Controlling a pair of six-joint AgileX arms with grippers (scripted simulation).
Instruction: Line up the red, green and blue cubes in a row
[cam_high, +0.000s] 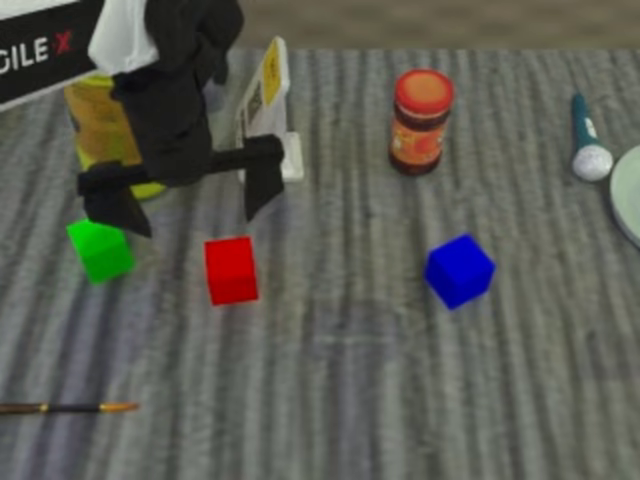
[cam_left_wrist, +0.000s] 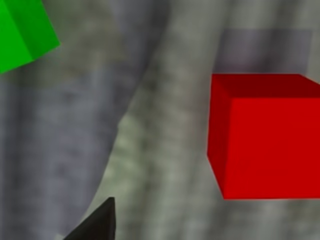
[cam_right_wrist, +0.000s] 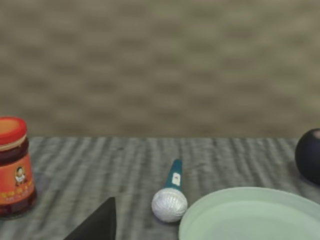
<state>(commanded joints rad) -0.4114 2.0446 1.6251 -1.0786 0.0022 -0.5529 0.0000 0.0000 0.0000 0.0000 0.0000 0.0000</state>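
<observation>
The green cube (cam_high: 100, 250) sits at the left, the red cube (cam_high: 231, 270) a little to its right, and the blue cube (cam_high: 459, 270) farther right with a wide gap. All three rest on the cloth. My left gripper (cam_high: 190, 200) hovers just behind the green and red cubes, open wide and holding nothing. Its wrist view shows the red cube (cam_left_wrist: 265, 137), a corner of the green cube (cam_left_wrist: 22, 32) and one dark fingertip (cam_left_wrist: 100, 225). My right gripper (cam_right_wrist: 142, 232) is out of the top view, open, with one finger (cam_right_wrist: 100, 225) showing off-centre.
A red-lidded jar (cam_high: 421, 120) stands at the back middle. A microphone (cam_high: 588, 140) and a pale plate (cam_high: 630, 195) lie at the right edge. A yellow can (cam_high: 100, 125) and a white box (cam_high: 265, 100) stand behind my left arm. A paintbrush (cam_high: 70, 407) lies front left.
</observation>
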